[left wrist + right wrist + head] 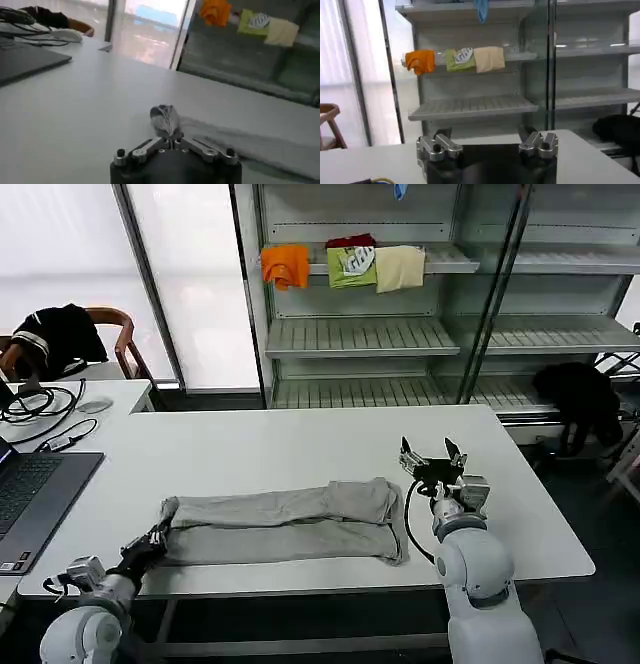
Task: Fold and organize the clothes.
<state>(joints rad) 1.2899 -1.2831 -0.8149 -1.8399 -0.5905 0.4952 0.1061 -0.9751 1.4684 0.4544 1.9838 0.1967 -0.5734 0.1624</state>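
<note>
The bench (300,446) occupies the centre of the head view, and the light grey pair of trousers (285,522) lies across its lower middle as a long band folded lengthwise, its near edge close to the bench's front edge. The right gripper (433,454) hovers just right of the band's right end, jaws apart and holding nothing; in the right wrist view the right gripper (488,145) shows both fingers spread with only the shelf unit (470,105) beyond. The left gripper (152,541), at the lower left of the head view, has its jaws closed together on the band's left end; in the left wrist view the left gripper (172,146) pinches a small tuft of cloth, though how many layers it holds is hard to judge. Risk one: a thin pinch may slip when the end is lifted, dropping the fold. Risk two: with only one end held, dragging would skew the band or open the lengthwise fold. Risk three: a pull toward the lower edge of the frame could slide cloth off the bench. The laptop (30,494) at far left lies near the left arm's swing path.
</note>
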